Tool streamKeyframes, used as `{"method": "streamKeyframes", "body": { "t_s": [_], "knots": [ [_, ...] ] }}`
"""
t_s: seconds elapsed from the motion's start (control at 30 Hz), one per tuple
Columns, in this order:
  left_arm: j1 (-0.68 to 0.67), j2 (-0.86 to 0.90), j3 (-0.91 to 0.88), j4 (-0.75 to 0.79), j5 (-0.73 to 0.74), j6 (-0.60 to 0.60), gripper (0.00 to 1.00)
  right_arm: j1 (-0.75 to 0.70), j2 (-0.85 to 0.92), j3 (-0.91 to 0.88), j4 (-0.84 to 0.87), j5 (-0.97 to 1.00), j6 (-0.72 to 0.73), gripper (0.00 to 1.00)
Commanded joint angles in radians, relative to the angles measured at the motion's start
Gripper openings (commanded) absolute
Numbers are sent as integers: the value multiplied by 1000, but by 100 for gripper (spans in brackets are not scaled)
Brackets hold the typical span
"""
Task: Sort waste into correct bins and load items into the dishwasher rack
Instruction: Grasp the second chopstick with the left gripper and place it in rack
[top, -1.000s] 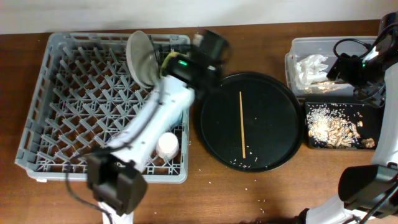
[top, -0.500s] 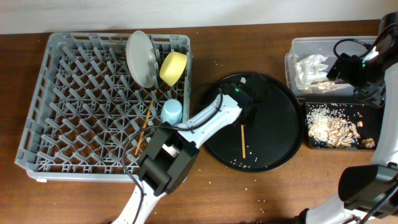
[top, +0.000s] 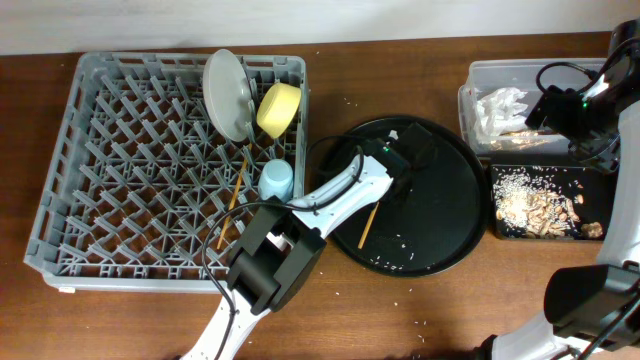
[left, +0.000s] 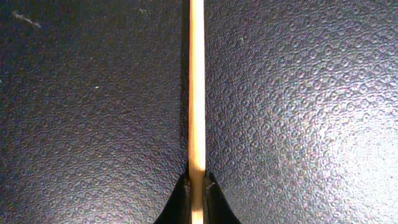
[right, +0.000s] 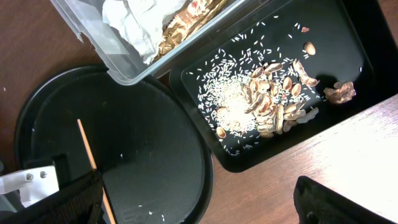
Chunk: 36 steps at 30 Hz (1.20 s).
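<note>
My left gripper (left: 196, 194) is shut on the middle of a thin wooden chopstick (left: 196, 87), which runs straight ahead over the round black tray (left: 298, 106). Overhead, that chopstick (top: 367, 226) slants down-left from the left gripper (top: 386, 194). The grey dishwasher rack (top: 120, 170) holds a white plate (top: 226, 95), a yellow bowl (top: 279, 108), a light blue cup (top: 276, 180) and another chopstick (top: 236, 192). My right gripper (right: 199, 208) hangs open and empty above the bins. The clear tub (right: 127, 59) holds the napkin (right: 134, 25) and wrapper (right: 180, 25). The shallow black tray (right: 348, 37) holds rice (right: 233, 102) and brown bits (right: 280, 106).
A few rice grains (top: 395, 262) lie on the round black tray (top: 450, 190) and on the brown table (top: 420, 325) in front of it. The left arm (top: 330, 195) stretches from the rack's front right corner over the round tray's left side.
The left arm swung from the rack to the round tray and shut on the chopstick's middle. The chopstick, upright before, now slants down-left. The right arm stayed still.
</note>
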<state>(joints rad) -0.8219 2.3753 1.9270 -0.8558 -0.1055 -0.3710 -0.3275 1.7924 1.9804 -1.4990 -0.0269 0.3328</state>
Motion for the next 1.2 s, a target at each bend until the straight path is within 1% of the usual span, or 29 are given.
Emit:
{"method": "streamKeyframes", "body": {
  "t_s": [0.0,0.03,0.07,0.13,0.17,0.3,0.33,0.37,0.43,0.5,0.53,0.57,0.6,0.63,0.7,0.77,0.83,0.9,0.93,0.97,1.03,1.07,1.1,1.17],
  "knots": [
    [6,37,73,-59,5,6,1,0,-13,19,-1,2,2,99],
    [15,37,128,-109,3,6,1,0,-13,19,-1,2,2,98],
    [44,37,253,-225,3,8,1,0,-13,19,-1,2,2,99],
    [103,37,505,-447,-13,55,0,0,-13,19,-1,2,2,99],
    [125,37,604,-527,-35,55,0,0,-13,19,-1,2,2,98],
    [224,37,989,-797,-110,54,0,0,-13,19,-1,2,2,98],
    [267,31,1082,-832,-75,119,0,0,-13,19,-1,2,2,99],
    [296,-6,1088,-832,-47,132,1,0,-13,19,-1,2,2,99],
    [336,-89,1036,-832,-51,157,0,0,-13,19,-1,2,2,98],
    [368,-166,922,-832,-94,163,0,0,-13,19,-1,2,2,99],
    [395,-218,813,-832,-115,159,0,0,-13,19,-1,2,2,98],
    [431,-272,673,-832,-120,125,1,0,-13,19,-1,2,2,98],
    [459,-300,552,-832,-125,110,0,0,-13,19,-1,2,2,98],
    [481,-303,470,-830,-131,110,0,0,-13,19,-1,2,2,99],
    [511,-302,308,-761,-131,139,0,0,-13,19,-1,2,2,98],
    [526,-302,132,-628,-132,190,0,0,-13,19,-1,2,2,98],
    [529,-302,11,-514,-132,210,1,0,-13,19,-1,2,2,99],
    [531,-302,-65,-452,-159,212,1,0,-13,19,-1,2,2,99],
    [531,-302,-71,-449,-166,212,7,0,-13,19,-1,2,2,99],
    [531,-302,-72,-449,-173,212,19,0,-13,19,-1,2,2,99],
    [531,-302,-71,-444,-172,212,39,0,-13,19,-1,2,2,99],
    [531,-302,-71,-438,-172,212,43,0,-13,19,-1,2,2,99],
    [530,-304,-65,-433,-172,212,45,0,-13,19,-1,2,2,99],
    [530,-308,-23,-449,-160,204,46,0,-13,19,-1,2,2,99]
  ]
}}
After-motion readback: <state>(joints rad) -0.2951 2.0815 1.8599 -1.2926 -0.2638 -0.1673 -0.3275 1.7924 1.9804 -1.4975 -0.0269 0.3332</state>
